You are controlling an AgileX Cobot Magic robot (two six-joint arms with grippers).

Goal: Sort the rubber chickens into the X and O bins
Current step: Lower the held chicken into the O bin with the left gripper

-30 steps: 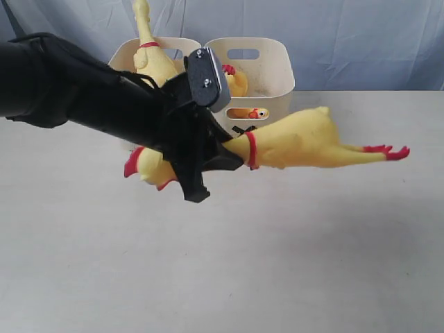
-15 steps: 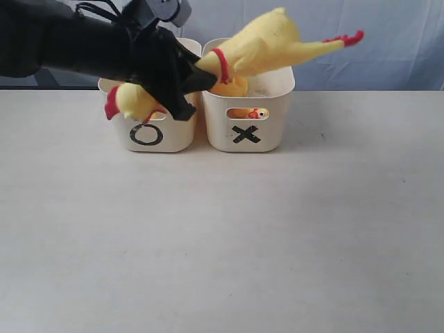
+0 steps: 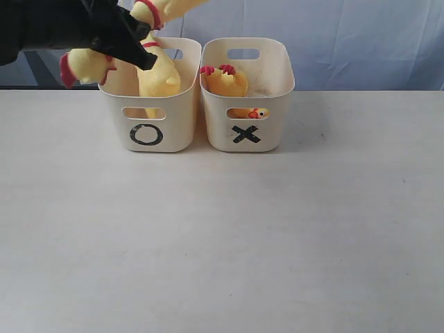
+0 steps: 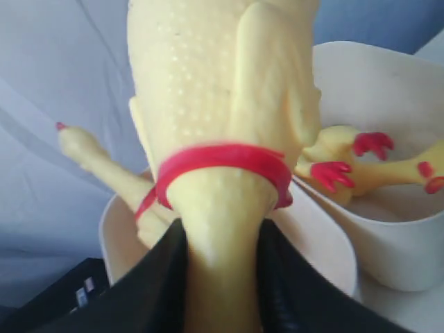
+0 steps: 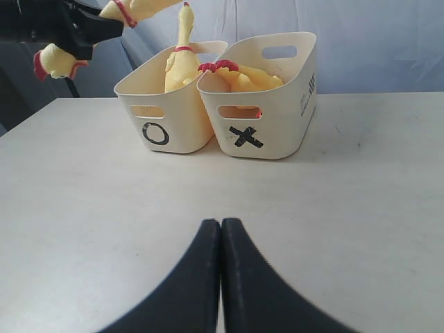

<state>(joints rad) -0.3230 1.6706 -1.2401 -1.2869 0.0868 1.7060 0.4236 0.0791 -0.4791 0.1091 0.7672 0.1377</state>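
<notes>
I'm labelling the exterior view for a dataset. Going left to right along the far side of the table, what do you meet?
Head of the held chicken → O bin → X bin. The chickens inside the bins overlap them, so they are left out.

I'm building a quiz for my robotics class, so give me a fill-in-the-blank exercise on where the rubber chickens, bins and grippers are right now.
The left gripper clamps a rubber chicken by its ____.
That chicken hangs over the left-hand bin, marked ____.
The X bin holds ____ chicken.
The right gripper has its jaws ____.
Missing words: neck; O; one; shut.
</notes>
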